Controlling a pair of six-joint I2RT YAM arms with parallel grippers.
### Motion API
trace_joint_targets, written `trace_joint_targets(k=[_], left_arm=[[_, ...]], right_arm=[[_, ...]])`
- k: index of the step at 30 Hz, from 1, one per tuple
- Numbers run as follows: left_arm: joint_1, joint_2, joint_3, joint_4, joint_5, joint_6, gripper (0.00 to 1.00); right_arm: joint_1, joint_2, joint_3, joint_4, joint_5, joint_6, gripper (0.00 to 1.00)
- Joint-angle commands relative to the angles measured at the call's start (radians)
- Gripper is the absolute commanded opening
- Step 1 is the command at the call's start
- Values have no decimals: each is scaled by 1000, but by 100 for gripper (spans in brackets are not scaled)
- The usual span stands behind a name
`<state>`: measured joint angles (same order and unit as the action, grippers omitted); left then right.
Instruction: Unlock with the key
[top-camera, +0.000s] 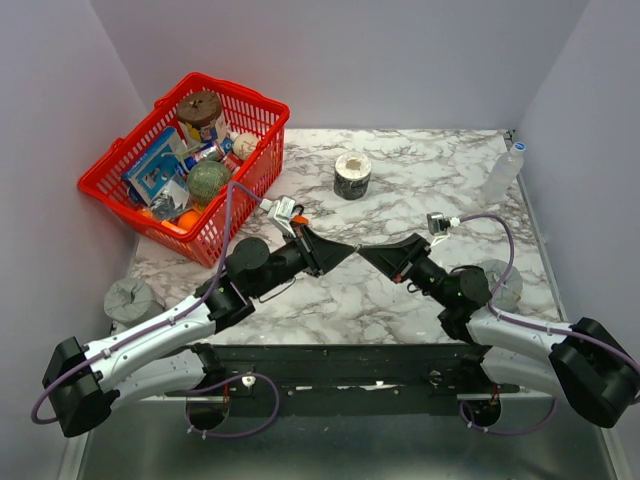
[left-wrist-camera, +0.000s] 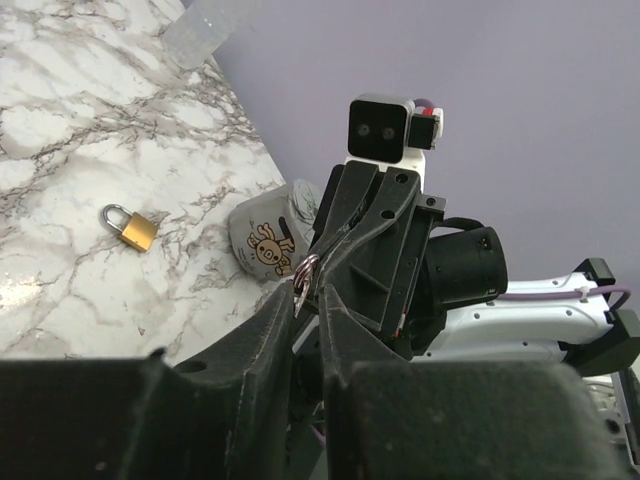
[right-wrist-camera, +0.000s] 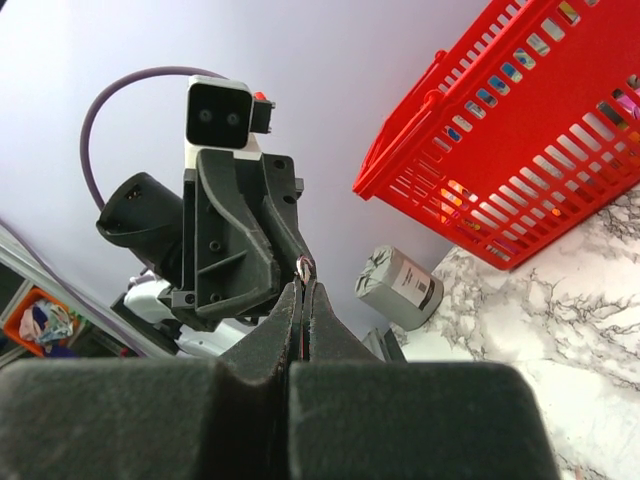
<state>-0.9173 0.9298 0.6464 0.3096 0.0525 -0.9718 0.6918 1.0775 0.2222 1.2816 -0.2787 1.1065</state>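
Two arms meet tip to tip above the middle of the marble counter. The key, a tiny sliver with a silvery ring, is held in the air where the tips touch. The right gripper has its jaws pressed together on it. The left gripper shows a narrow slit, and I cannot tell whether it grips. Likely light, stiff and slippery, the key is best pinched flat across its head. A small brass padlock lies on the counter, well apart.

Left fingers nearly closed, right fingers pinched closed, tips meeting.
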Motion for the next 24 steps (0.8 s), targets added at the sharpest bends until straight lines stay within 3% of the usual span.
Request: trace_joint_targets(k=[1, 4, 9, 10, 14, 17, 19, 24], left_arm=[[6, 4, -11, 39, -20, -1, 17], [8, 6, -14, 33, -23, 2, 2], [35, -5, -14, -30, -28, 42, 0], [46, -9, -14, -44, -20, 54, 0], [119, -28, -4, -147, 75, 139, 0], [172, -23, 31, -253, 198, 241, 0], [185, -8, 73, -348, 259, 339, 0], [202, 21, 145, -470, 508, 513, 0]], right_arm=[[-3, 13, 0, 62, -16, -11, 1], [-5, 15, -1, 62, -17, -11, 1], [-6, 15, -14, 53, -8, 6, 2], [-9, 13, -17, 53, -16, 7, 7], [-44, -23, -24, 18, -65, 19, 51], [-98, -63, -15, -71, -131, 4, 66], [-127, -111, 0, -137, -186, -45, 69], [-132, -174, 178, -572, -327, -323, 66]])
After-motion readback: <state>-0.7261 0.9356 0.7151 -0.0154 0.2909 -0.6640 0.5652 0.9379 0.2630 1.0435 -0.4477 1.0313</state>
